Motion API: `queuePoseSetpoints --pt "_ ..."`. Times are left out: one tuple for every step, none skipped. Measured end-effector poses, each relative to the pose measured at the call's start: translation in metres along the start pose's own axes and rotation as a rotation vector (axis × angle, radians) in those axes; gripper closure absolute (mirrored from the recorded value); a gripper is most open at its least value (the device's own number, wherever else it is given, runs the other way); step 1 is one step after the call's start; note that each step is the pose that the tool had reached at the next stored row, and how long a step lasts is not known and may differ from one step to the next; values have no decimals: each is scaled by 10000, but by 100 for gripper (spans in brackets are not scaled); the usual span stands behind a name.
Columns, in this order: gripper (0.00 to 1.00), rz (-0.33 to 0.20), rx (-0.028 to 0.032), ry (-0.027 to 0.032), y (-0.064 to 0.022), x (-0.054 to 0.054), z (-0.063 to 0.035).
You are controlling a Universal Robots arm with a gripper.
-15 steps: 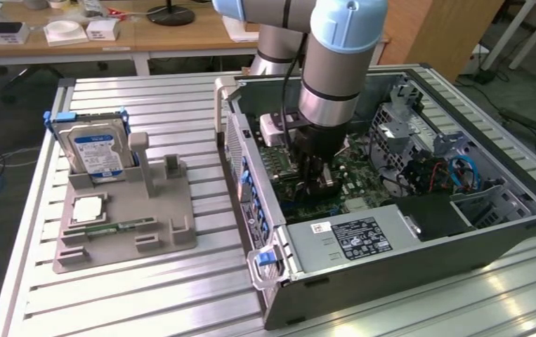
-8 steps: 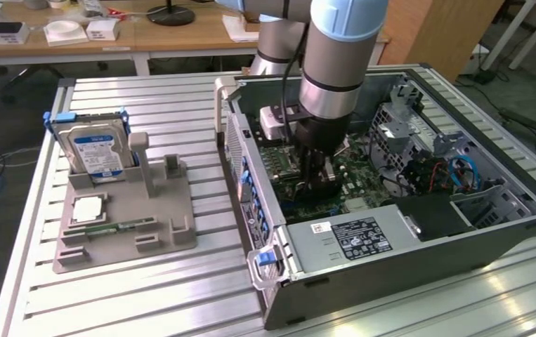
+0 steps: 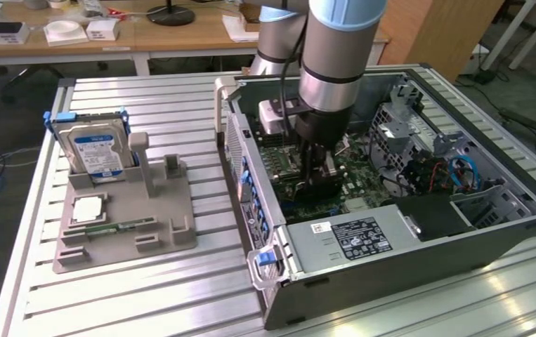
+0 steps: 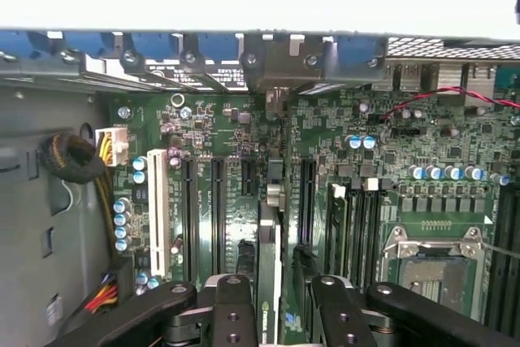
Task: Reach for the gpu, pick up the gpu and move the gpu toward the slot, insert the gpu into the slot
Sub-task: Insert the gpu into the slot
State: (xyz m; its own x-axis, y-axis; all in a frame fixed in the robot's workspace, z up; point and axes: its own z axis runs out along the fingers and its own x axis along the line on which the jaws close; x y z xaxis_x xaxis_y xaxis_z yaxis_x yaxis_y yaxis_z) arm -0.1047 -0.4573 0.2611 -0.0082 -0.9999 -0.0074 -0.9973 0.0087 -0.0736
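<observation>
My gripper [image 3: 318, 175] reaches down inside the open computer case [image 3: 249, 175], just above the green motherboard [image 3: 362, 200]. In the wrist view the gripper [image 4: 277, 288] is part open around the gpu [image 4: 268, 258], a thin dark card seen edge-on between the two black fingers [image 4: 234, 306]. The card's metal bracket end [image 4: 275, 180] points toward the case's rear wall. It stands upright in line with the row of long black slots; one such slot [image 4: 307, 201] runs right beside it. The strip directly under the card is hidden by it, so I cannot tell whether the card is seated.
A silver processor socket [image 4: 431, 270], a white connector strip [image 4: 158, 209] and a wrapped cable bundle [image 4: 69, 156] flank the card. Outside the case, a grey fixture [image 3: 122, 239] holds the blue-labelled hard drive [image 3: 99, 151] and a green memory stick [image 3: 122, 226]. The power supply [image 3: 352, 239] sits at the case's near end.
</observation>
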Motion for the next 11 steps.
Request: queuePoseSetpoints --pt "67 0 20 0 2 0 -17" --pt "67 0 40 0 4 -1 -34" --pt "67 0 56 0 5 -2 -50" --pt "67 -1 72 0 4 -2 -65" --pt "67 -1 87 -1 5 -3 -79" --pt "69 0 106 -1 8 -4 -93" --pt "75 0 126 -2 9 -4 -110" --pt "81 -1 143 0 11 -4 -123" --pt "81 -1 159 -2 14 -5 -130" --pt "81 -1 166 -3 15 -5 -130" --pt "87 -1 166 -3 15 -5 -130"
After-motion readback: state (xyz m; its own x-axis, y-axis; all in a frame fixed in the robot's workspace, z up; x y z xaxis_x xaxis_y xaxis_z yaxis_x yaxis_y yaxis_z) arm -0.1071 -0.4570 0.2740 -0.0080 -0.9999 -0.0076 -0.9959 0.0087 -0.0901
